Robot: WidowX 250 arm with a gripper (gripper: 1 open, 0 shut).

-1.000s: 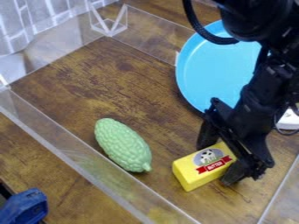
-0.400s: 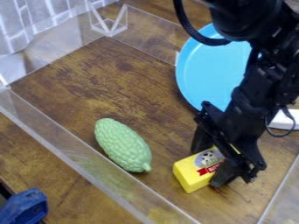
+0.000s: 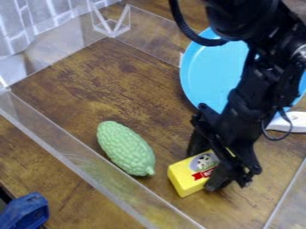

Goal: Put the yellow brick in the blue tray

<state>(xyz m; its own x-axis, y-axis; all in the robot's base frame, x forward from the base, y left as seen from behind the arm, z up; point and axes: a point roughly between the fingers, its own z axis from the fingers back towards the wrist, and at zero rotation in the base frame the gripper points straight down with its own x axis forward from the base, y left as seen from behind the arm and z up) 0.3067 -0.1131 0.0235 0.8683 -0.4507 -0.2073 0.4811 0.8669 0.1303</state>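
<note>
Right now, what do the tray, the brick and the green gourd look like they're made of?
Tray: probably plastic, smooth uniform bright blue. Brick: yellow with a printed label; plastic or card, can't tell. Gourd: matte, evenly bumpy green skin, likely soft plastic or rubber.

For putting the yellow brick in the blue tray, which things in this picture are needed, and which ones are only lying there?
Needed for the job:
- yellow brick, near the front wall
- blue tray, behind it
- pincer, down over the brick

Only lying there:
- green bumpy gourd, left of the brick
- small white object, at the right edge
- blue thing outside the clear wall
</note>
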